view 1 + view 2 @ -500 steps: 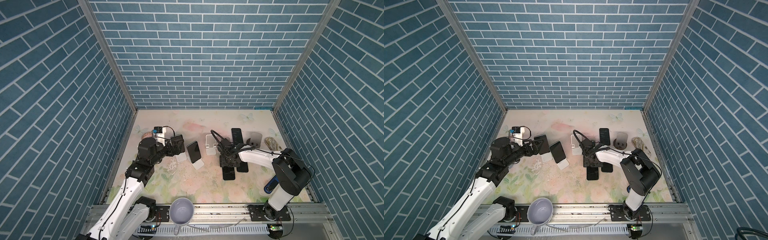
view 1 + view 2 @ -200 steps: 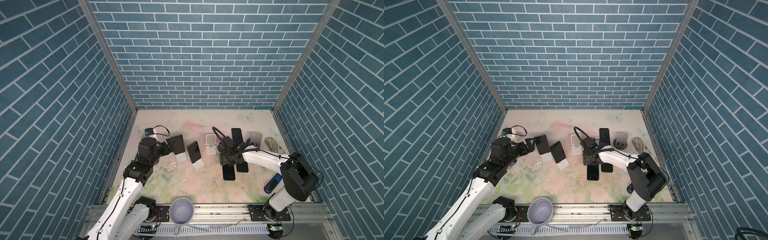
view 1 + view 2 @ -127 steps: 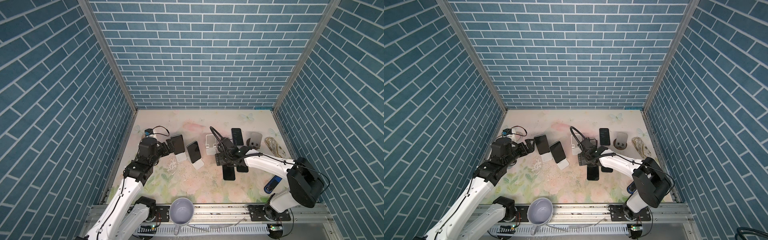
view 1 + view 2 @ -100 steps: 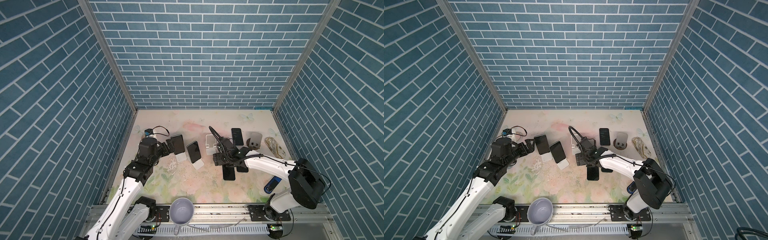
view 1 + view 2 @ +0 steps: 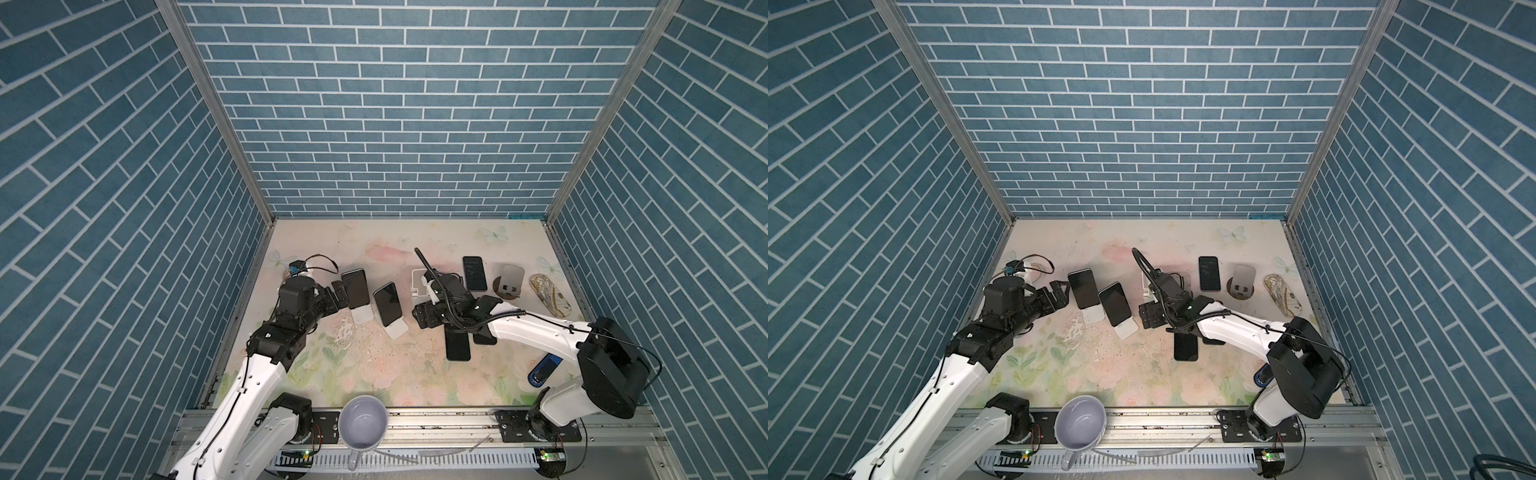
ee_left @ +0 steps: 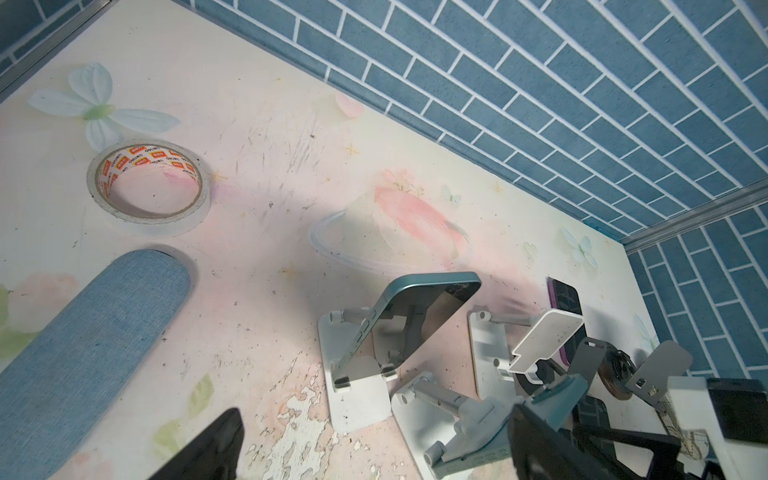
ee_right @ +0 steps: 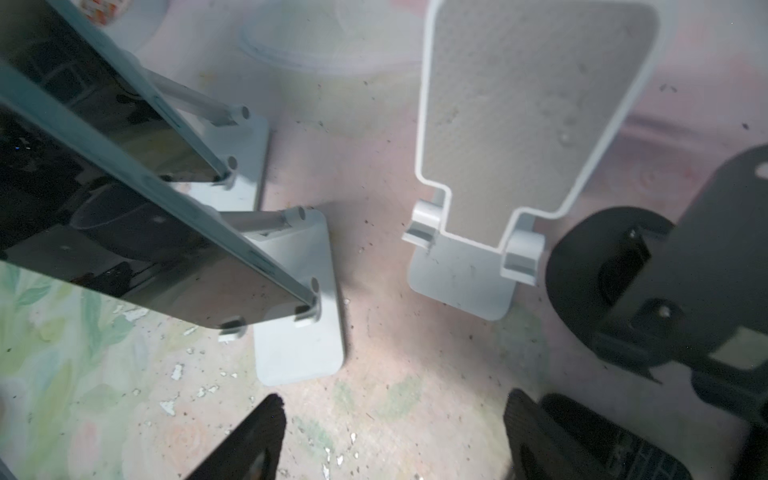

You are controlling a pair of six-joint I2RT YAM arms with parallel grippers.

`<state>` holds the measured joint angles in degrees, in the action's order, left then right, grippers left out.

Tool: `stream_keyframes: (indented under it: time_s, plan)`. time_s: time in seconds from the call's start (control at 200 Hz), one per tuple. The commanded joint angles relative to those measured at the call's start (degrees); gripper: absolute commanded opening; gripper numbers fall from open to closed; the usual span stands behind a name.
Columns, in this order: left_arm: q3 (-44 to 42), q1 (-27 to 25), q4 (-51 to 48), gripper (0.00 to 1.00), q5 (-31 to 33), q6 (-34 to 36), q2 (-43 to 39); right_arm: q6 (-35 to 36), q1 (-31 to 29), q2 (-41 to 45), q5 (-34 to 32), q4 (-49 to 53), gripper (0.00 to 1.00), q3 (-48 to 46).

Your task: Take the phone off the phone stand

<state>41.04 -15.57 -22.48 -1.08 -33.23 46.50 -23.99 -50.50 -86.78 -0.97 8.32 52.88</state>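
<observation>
Top views: two phones stand propped on white stands in the left half of the desk point(image 5: 374, 365). My left gripper point(image 5: 340, 292), fingers spread wide and empty, sits just beside the left phone point(image 5: 355, 287), on the side facing the desk's left edge. My right gripper point(image 5: 1148, 316) is near the middle phone point(image 5: 1115, 303).

Left wrist view: the left phone point(image 6: 411, 328) leans back on its stand point(image 6: 353, 399), long axis rising from the cradle lip. It lies straight ahead, in line with the gap between my fingers point(image 6: 208, 449).

Right wrist view: fingers point(image 7: 249, 444) apart, nothing between them. An empty stand point(image 7: 519, 124) is ahead.

Judgement: the left arm is nearer its phone.
</observation>
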Motion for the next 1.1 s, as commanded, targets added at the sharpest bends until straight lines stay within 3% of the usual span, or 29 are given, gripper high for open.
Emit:
stream_keyframes:
  time_s: [0.0,0.03,0.415,0.89,1.095]
  plan:
    - [1.5,-0.2,-0.8,1.0,0.1,-0.5,0.0,6.0,-1.0,-0.4,2.6,-5.6,0.95,1.7]
    - [1.5,-0.2,-0.7,1.0,-0.1,-0.5,0.0,7.1,-1.3,-0.6,2.9,-6.5,0.99,1.8]
    - [-0.9,-0.2,4.1,1.0,-5.8,0.5,0.6,15.1,-4.5,-5.9,5.7,-20.7,0.99,3.0]
    - [-2.6,-0.2,6.0,1.0,-5.6,2.0,1.5,15.0,-6.5,-12.5,5.7,-25.3,0.99,8.2]
    - [-3.2,-0.2,6.6,1.0,-5.5,2.3,1.5,14.1,-6.5,-14.1,2.8,-26.0,0.97,9.2]
